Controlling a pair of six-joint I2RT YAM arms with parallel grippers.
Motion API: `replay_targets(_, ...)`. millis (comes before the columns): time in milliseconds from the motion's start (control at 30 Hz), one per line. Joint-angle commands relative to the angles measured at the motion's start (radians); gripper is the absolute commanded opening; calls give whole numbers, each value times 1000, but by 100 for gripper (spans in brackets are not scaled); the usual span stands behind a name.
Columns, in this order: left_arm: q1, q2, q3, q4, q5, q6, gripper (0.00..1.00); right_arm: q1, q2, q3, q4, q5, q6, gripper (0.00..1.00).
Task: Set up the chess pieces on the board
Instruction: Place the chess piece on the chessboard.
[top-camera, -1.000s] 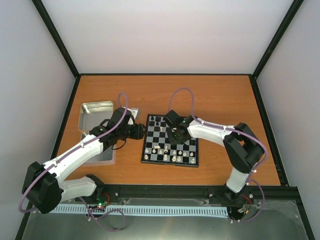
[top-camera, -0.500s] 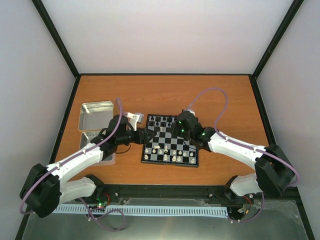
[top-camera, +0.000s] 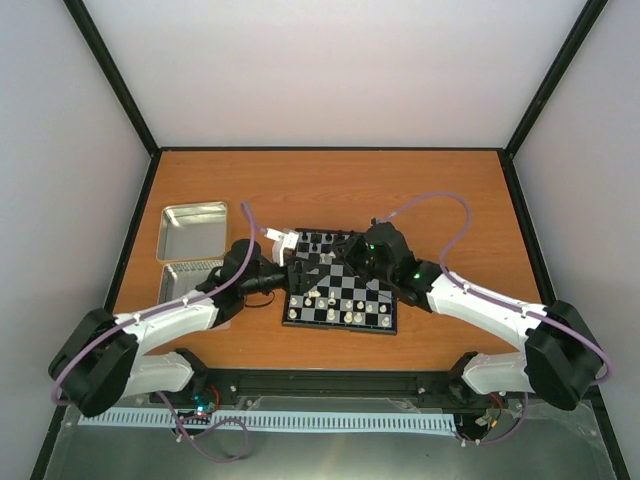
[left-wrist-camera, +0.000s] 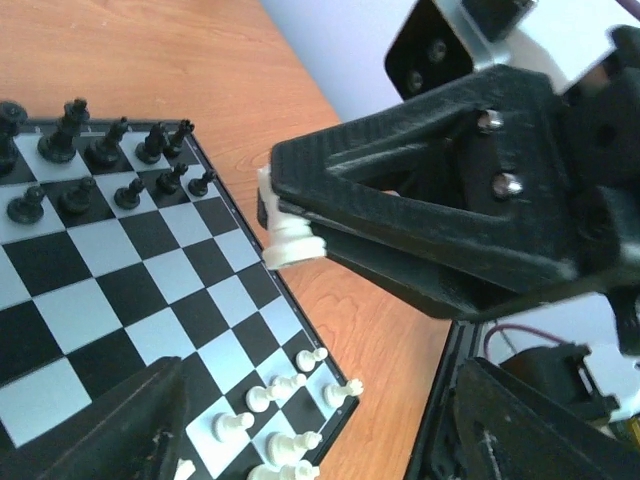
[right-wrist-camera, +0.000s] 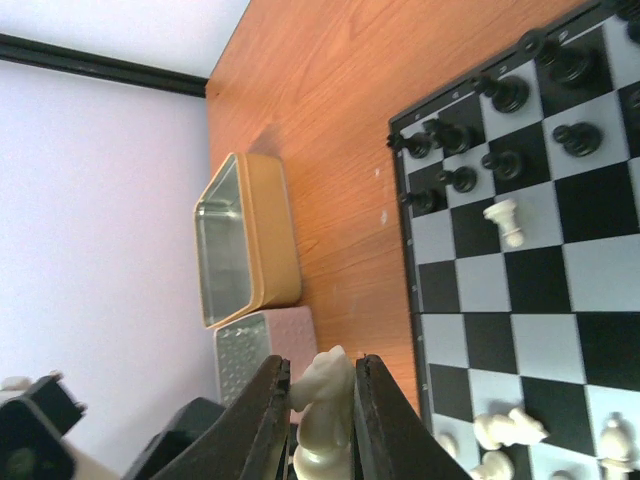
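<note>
The board (top-camera: 360, 300) lies at mid-table. Black chess pieces (left-wrist-camera: 100, 150) fill its far rows and white ones (left-wrist-camera: 290, 400) stand along the near edge. One white piece (right-wrist-camera: 505, 222) stands alone close to the black rows. My right gripper (right-wrist-camera: 318, 365) is shut on a white knight (right-wrist-camera: 325, 405), held above the board, inside its left edge. In the left wrist view the right gripper (left-wrist-camera: 450, 220) hangs close ahead with the knight (left-wrist-camera: 290, 240) at its tip. My left gripper (left-wrist-camera: 320, 400) is open and empty, at the board's left side (top-camera: 298, 277).
A shiny metal tray (top-camera: 193, 230) sits at the left, and a second textured tin (right-wrist-camera: 250, 350) lies just nearer, partly under the left arm. The two grippers are close together over the board, well inside its left edge.
The left arm has reached right over the board's edge and its jaws have spread wider. The right gripper has carried the knight left across the board towards the left gripper.
</note>
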Motion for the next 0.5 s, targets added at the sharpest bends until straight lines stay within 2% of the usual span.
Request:
replay_targets(0,-24,61,34,125,-72,-72,71,0,12,-2,75,-82,95,10)
replay_targets(133,-34,105,21,212,-100,-156,63,-5,12,-3,68,-106,112,11)
replay_targets(333,-46,102,49,198,-135,-104,59,-30,9,13,38,-162,89,12)
replay_targets(467,-47,123,62,187,-132,-84,50,-50,16,-5,41,-224,78,12)
